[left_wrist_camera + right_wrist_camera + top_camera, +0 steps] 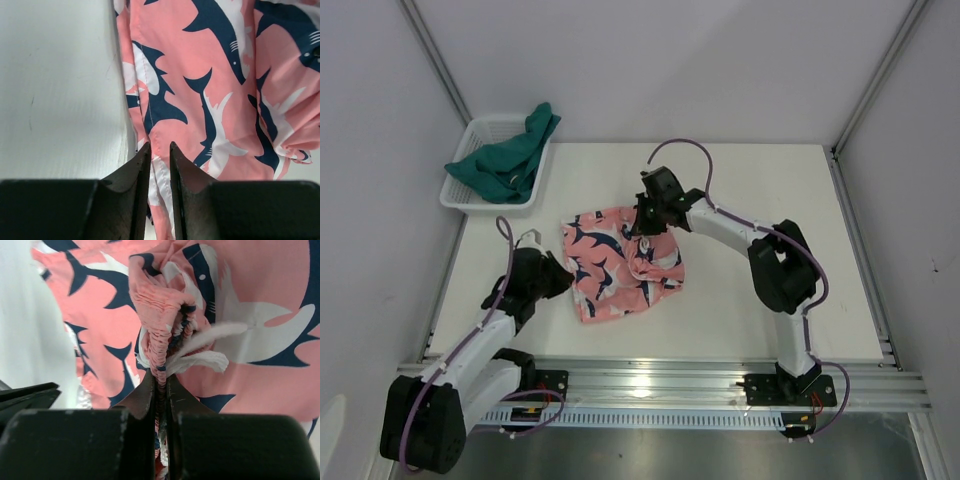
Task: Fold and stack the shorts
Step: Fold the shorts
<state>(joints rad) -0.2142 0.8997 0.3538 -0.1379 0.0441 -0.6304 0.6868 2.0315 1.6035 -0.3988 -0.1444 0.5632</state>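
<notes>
The green shorts (505, 160) lie heaped in the basket (485, 205) at the table's (770, 190) ten o'clock. The left gripper (563, 283) is closing at the nine o'clock edge of the pink shorts (610, 270), which lie mid-table. The right gripper (646, 226) is clamped on their waistband (159, 320) at one o'clock.

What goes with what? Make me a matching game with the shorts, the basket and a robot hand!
Things:
1. shark shorts
2. green shorts
3. basket
4. right gripper

Places or states:
A. white, at the far left
B. pinching the shark shorts
C. spread on the table
D. piled in the basket

Pairs: 1-C, 2-D, 3-A, 4-B
</notes>
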